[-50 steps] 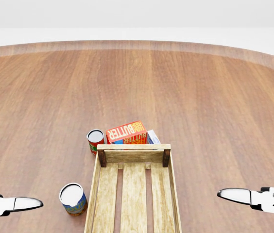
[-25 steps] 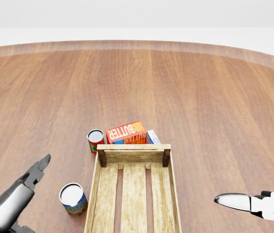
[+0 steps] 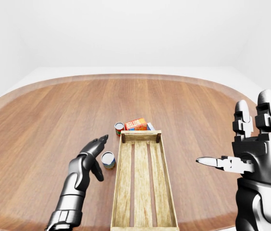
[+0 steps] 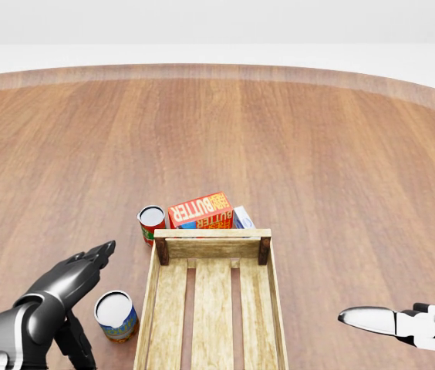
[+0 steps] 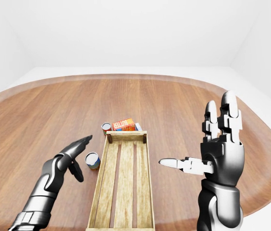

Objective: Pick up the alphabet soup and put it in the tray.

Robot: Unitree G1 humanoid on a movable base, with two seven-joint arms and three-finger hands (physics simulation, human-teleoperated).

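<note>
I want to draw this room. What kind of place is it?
Probably a plain simulated test room: bare white walls, one big round wooden table, and only a wooden tray, two cans, a butter box and a small white-and-blue box on it.

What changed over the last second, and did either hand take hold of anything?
The left hand rose from the head view's lower left edge and advanced toward the blue-labelled can, fingers open, holding nothing. The right hand barely shifted, open. Both cans, the butter box and the tray stayed put.
</note>
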